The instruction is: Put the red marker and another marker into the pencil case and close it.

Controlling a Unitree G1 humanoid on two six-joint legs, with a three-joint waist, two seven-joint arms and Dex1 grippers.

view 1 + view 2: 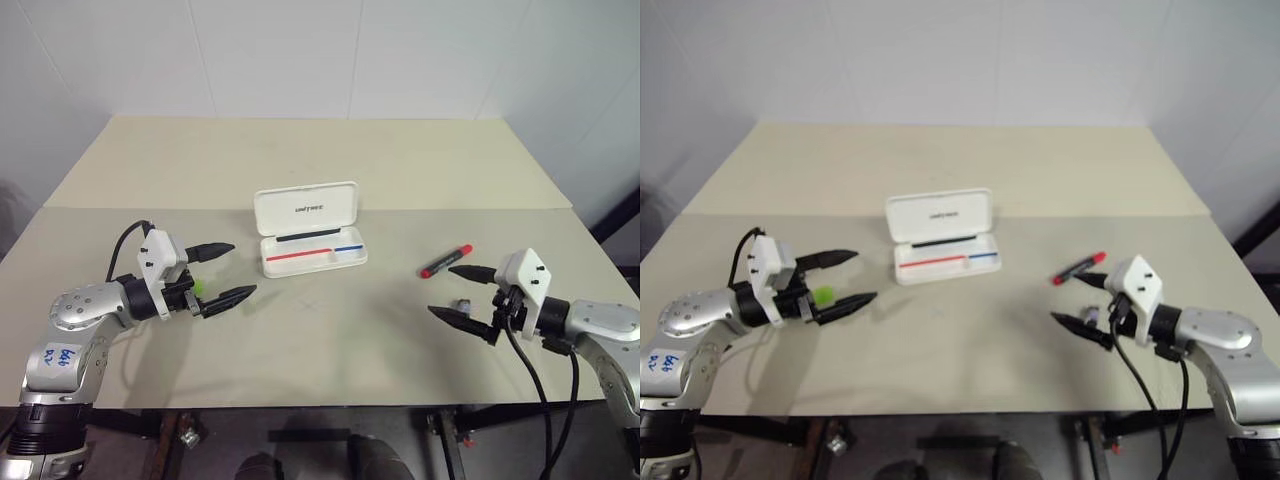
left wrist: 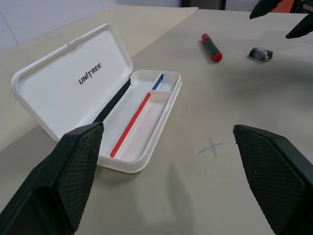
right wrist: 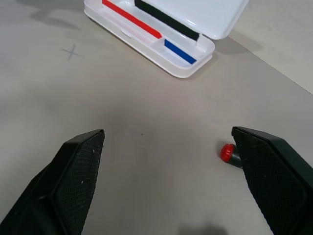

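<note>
The white hard-shell pencil case (image 1: 309,229) lies open and empty. To its right lies the slim red marker (image 1: 445,261); to its left, the green-capped pale marker (image 1: 824,294). Both the left gripper (image 1: 224,272) and the right gripper (image 1: 463,293) are spread apart, empty. Picking hasn't begun; next likely calls for closing on the red marker.

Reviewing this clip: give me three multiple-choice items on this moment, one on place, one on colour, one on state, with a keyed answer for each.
1. Where does the red marker lie?
A. Inside the case
B. On the table, on the robot's right of the case
C. In the left gripper

2. What colours are the stripes inside the pencil case?
A. Red and blue
B. Green and yellow
C. Black and white

3. How is the case's lid?
A. Shut
B. Detached
C. Open, standing up

Answers: 1 B, it rests on the table near the right gripper. 2 A, both stripes show in the tray. 3 C, the lettered lid stands raised.
</note>
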